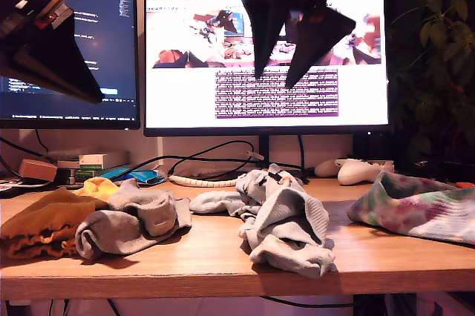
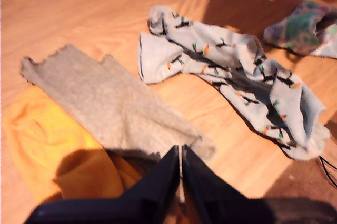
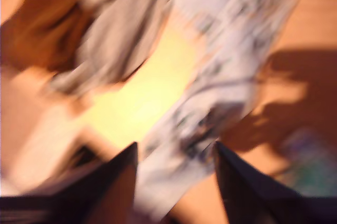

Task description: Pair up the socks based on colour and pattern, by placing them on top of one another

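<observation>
Socks on desk, both grippers aloft.

Yellow sock (image 1: 41, 223) and grey sock (image 1: 133, 221) overlap at lower left of the exterior view; printed socks (image 1: 286, 219) centre; tie-dye sock (image 1: 419, 206) right. My first gripper (image 2: 180, 174) has jaws pressed together, empty; my second gripper (image 3: 176, 163) jaws spread above printed socks.

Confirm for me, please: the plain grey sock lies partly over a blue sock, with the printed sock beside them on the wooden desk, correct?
Not quite: the plain grey sock lies partly over a mustard-yellow sock, not a blue one, as the first wrist view shows. The printed sock does lie beside them on the wooden desk.
</observation>
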`<state>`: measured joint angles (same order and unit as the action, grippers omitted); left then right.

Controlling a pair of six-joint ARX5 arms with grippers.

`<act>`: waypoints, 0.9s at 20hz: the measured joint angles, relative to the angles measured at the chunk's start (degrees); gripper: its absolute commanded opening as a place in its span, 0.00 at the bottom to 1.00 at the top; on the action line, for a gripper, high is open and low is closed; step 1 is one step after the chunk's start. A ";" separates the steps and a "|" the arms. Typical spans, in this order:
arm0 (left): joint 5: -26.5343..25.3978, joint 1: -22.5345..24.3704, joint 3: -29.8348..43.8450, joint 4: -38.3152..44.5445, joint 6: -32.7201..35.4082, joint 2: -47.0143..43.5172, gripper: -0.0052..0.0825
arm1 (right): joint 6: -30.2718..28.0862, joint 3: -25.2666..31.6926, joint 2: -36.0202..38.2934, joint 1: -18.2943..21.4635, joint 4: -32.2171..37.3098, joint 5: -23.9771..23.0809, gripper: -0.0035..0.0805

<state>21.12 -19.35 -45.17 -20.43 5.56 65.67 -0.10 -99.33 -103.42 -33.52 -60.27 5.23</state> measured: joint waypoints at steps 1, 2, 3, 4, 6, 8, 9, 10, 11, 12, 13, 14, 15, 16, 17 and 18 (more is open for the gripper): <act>0.00 0.00 0.00 1.22 0.00 0.00 0.03 | -0.13 0.02 -0.59 0.33 3.39 -0.48 0.04; 0.00 0.00 0.00 3.15 0.00 0.00 0.03 | -0.17 0.02 -1.01 0.57 7.56 -0.79 0.03; 0.00 0.00 0.00 5.55 0.02 0.00 0.03 | -0.81 0.02 -1.18 0.72 11.72 -1.07 0.03; 0.00 0.00 0.00 8.41 0.46 0.00 0.03 | -1.64 0.02 -1.18 0.76 16.72 -1.31 0.03; -0.02 0.00 0.00 15.30 1.42 0.00 0.03 | -2.97 0.02 -1.18 0.87 27.26 -1.38 0.03; -0.02 0.00 0.00 21.35 2.51 0.00 0.03 | -3.19 1.42 -1.16 1.49 38.47 -2.84 0.03; -0.33 0.00 0.00 23.63 2.62 0.00 0.03 | -3.21 2.86 -1.16 1.75 43.74 -3.54 0.03; -0.98 0.00 0.00 25.83 2.82 0.00 0.03 | -3.21 4.76 -1.16 2.27 48.72 -3.93 0.03; -1.92 0.00 0.00 27.87 3.02 0.00 0.03 | -3.21 6.62 -1.16 2.93 52.06 -4.09 0.03; -2.82 0.00 0.00 29.20 3.04 0.00 0.03 | -3.21 8.61 -1.16 3.76 55.25 -4.15 0.03; -3.39 0.00 0.00 29.77 3.04 0.00 0.03 | -3.41 10.84 -1.16 4.74 58.64 -4.15 0.03; -3.65 0.02 0.00 29.94 3.02 0.00 0.03 | -4.33 13.09 -1.05 5.64 61.07 -4.13 0.03; -3.67 0.00 0.09 30.34 3.04 0.00 0.03 | -5.25 15.96 -0.50 6.45 63.21 -3.69 0.03; -3.74 0.02 0.33 31.02 3.04 0.00 0.03 | -5.25 19.56 0.66 7.43 65.13 -2.80 0.03; -3.74 0.13 0.94 31.74 3.02 0.00 0.03 | -5.97 23.08 2.23 8.44 66.51 -2.01 0.03; -3.72 0.35 2.10 32.26 2.97 0.00 0.03 | -6.05 26.84 4.50 9.40 68.11 -1.42 0.03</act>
<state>17.41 -19.00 -43.07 11.84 8.54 65.67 -6.15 -72.49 -98.91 -24.12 7.84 3.81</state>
